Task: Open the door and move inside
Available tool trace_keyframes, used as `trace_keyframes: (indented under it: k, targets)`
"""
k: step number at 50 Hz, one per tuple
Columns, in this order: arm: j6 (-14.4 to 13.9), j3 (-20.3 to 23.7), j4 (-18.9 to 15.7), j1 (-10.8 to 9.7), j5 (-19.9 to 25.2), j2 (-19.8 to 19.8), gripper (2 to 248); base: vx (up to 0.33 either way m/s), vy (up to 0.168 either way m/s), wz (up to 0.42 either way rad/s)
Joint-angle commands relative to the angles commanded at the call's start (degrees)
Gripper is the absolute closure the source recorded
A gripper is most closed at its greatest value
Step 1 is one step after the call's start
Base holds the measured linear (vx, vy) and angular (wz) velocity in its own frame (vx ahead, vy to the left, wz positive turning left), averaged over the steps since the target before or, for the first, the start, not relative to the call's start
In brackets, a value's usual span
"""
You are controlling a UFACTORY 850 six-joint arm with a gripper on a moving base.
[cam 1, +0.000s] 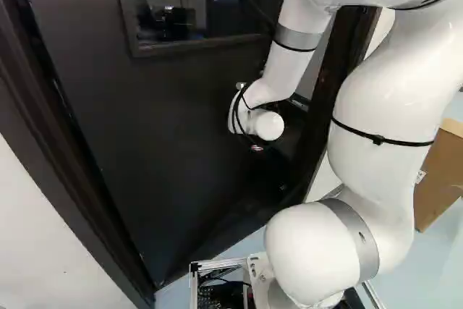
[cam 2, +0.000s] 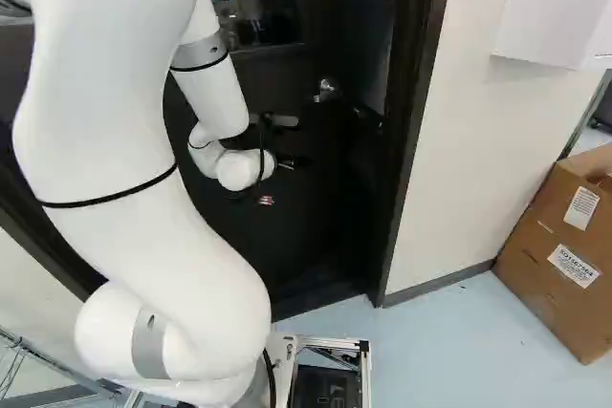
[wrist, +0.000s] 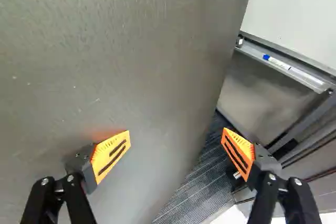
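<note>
The dark door (cam 1: 166,121) with a window stands ajar, swung away from me; its silver handle (cam 2: 327,91) shows in the right base view. My gripper (cam 2: 290,161) is at the door below the handle, largely hidden by the wrist. In the wrist view the gripper (wrist: 176,131) is wide open with nothing held. One orange finger lies over the door's face (wrist: 115,66), the other over the gap past its free edge. Whether a finger touches the door, I cannot tell.
Beyond the door edge are dark carpet (wrist: 194,192) and a whiteboard (wrist: 299,14) with a marker on its tray. The dark door frame (cam 2: 413,131) borders a white wall (cam 2: 478,140). A cardboard box (cam 2: 564,255) stands on the floor at the right of the right base view.
</note>
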Motion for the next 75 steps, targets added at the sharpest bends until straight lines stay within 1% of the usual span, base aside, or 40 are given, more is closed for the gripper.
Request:
trace_keyframes:
  k: [30,64,75]
  targets:
    - [0.00,-5.54,0.04,4.14,0.00,-4.78,3,0.000,0.000,0.000]
    - [0.00,-13.05,0.04,7.72,0.00,-10.95,3,0.000,0.000,0.000]
    - [0.00,-15.59,-0.51,8.94,0.00,-12.96,3,0.000,0.000,0.000]
